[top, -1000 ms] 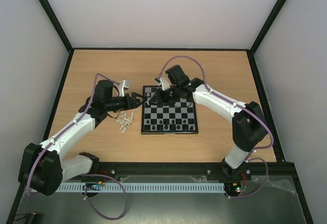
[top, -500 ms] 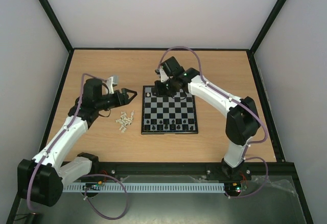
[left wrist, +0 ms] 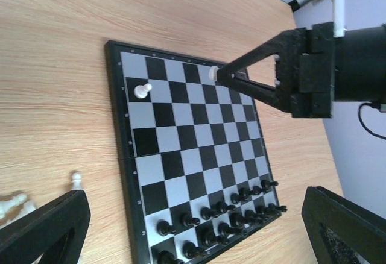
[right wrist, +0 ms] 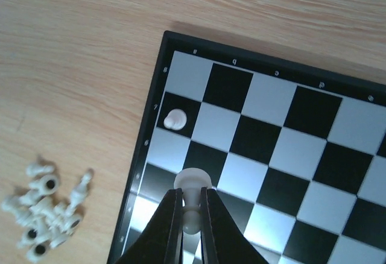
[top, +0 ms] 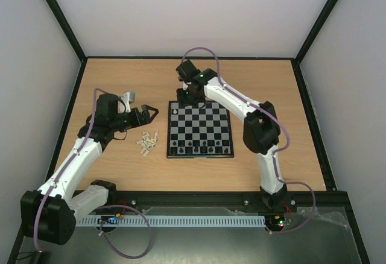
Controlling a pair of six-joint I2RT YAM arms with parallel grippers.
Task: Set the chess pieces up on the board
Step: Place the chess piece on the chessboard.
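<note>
The board (top: 208, 132) lies mid-table, with black chess pieces (top: 199, 149) filling its two near rows. One white pawn (top: 175, 112) stands alone near its far left corner. My right gripper (top: 186, 101) hovers over that corner, shut on another white pawn (right wrist: 193, 182) held by its neck above the board (right wrist: 271, 137). The standing pawn (right wrist: 175, 119) is just beyond its tips. My left gripper (top: 152, 113) is open wide just left of the board, with nothing between its fingers. Its wrist view shows the board (left wrist: 181, 131), the standing pawn (left wrist: 142, 90) and the right gripper (left wrist: 218, 75).
A heap of loose white pieces (top: 146, 142) lies on the wooden table left of the board, and is also seen in the right wrist view (right wrist: 45, 207). Black frame rails border the table.
My left gripper has pulled back left off the board's edge and opened wide. My right arm has swung left toward the board's far left corner, still holding its pawn.
</note>
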